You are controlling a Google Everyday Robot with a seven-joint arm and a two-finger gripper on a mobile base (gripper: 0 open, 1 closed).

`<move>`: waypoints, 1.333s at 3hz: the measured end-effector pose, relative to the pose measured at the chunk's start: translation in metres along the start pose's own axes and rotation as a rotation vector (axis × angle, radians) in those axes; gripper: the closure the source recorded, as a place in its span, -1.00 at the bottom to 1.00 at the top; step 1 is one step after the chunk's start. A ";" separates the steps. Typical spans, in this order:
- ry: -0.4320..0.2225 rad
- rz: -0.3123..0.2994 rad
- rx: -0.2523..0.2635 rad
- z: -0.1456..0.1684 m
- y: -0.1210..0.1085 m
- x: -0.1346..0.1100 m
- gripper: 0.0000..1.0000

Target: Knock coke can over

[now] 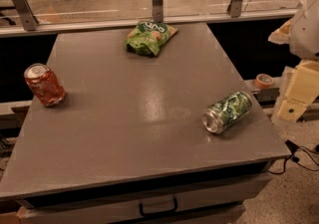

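Your claw [298,93] hangs beyond the surface's [149,133] right side; it is open. The coke can [45,85] stands at the far left edge, so a hard sweep could knock it off.

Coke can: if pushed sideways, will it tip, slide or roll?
The coke can stands upright and is tall for its base, so a high push would probably tip it. Once down it may roll, and the table edge is close. The gripper is beyond the table's far side from the can.
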State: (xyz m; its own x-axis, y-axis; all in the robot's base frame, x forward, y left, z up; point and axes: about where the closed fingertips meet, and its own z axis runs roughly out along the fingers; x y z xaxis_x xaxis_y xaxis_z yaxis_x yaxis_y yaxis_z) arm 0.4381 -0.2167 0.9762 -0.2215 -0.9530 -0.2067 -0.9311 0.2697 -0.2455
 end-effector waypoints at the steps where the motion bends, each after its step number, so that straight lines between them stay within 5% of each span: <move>1: 0.000 0.000 0.000 0.000 0.000 0.000 -1.00; 2: -0.113 -0.064 -0.037 0.015 -0.008 -0.040 -1.00; 4: -0.482 -0.366 -0.180 0.063 0.022 -0.237 -1.00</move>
State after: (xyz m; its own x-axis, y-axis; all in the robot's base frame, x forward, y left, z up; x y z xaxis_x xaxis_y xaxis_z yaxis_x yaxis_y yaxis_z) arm 0.4882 0.0237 0.9605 0.2366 -0.7986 -0.5533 -0.9654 -0.1293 -0.2263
